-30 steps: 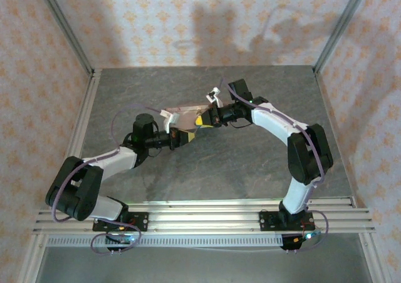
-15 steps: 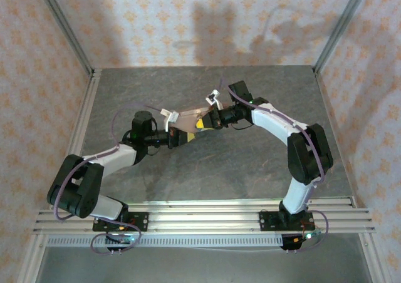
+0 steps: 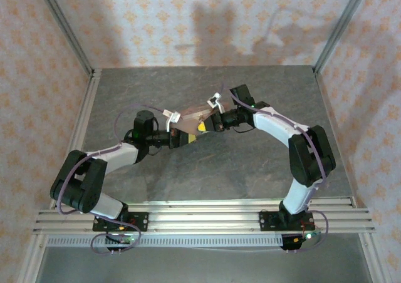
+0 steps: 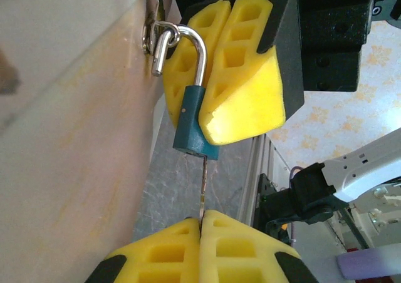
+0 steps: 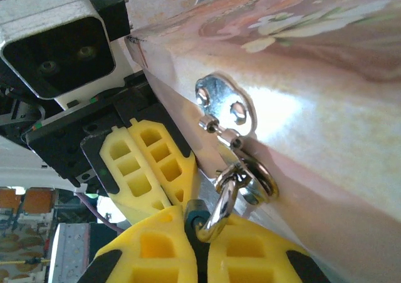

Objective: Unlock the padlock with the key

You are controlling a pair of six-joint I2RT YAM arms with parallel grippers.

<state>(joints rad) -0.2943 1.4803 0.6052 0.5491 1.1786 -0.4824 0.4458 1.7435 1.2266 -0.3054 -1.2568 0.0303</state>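
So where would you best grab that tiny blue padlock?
Grip the padlock by its flat teal faces, coming from the side away from the tin: its shackle is hooked through the ring, and the key fills the bottom end.

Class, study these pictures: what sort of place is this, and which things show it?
Probably a robot test cell: a left arm and a right arm bolted to an aluminium rail, at a grey table boxed in by patterned panels.
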